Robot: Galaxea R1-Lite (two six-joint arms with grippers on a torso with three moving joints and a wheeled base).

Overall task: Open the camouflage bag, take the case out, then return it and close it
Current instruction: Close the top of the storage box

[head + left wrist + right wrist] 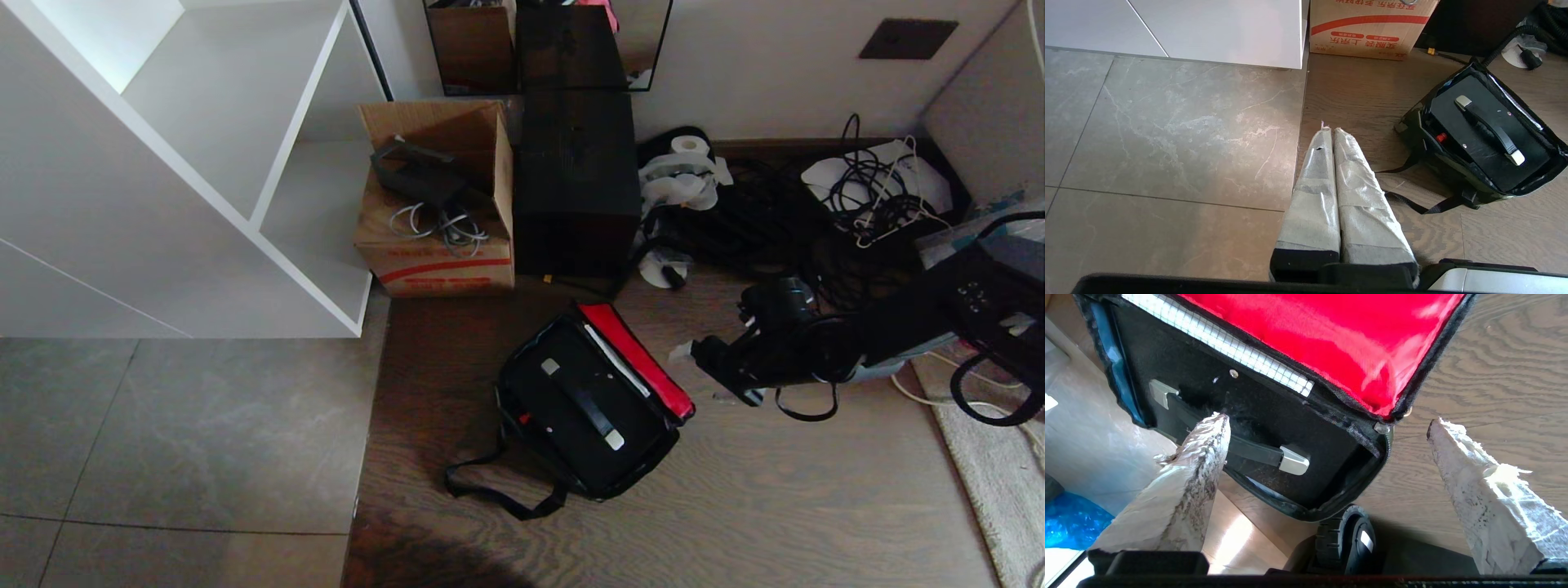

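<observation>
Head view: soft boxy camouflage bag [592, 408] with black trim on the wooden floor [775, 506], red-lined lid [641, 359] thrown back toward the right hand [718, 367]. Flat black hard case [584, 404] lying inside the bag, black handle [584, 403] with silver end fittings facing up. Right hand hovering just beside the lid's edge, off to the bag's side, holding nothing. Beyond the bag, well apart from the hand: brown cardboard box [437, 204], tall plain black box [575, 180], white shelving unit [188, 163].

Left wrist view: left hand [1329, 132] with taped fingers pressed together, empty, over the seam between grey floor tiles [1167, 143] and wood. Bag [1482, 134] off to one side, well apart, case [1474, 122] and small red latch [1440, 137] visible within.

Right wrist view: right hand [1327, 424] spread wide, one wrapped finger [1202, 457] in front of the case handle [1249, 451], the other over bare floor beside the bag's corner. Red lining [1331, 339] just ahead.
</observation>
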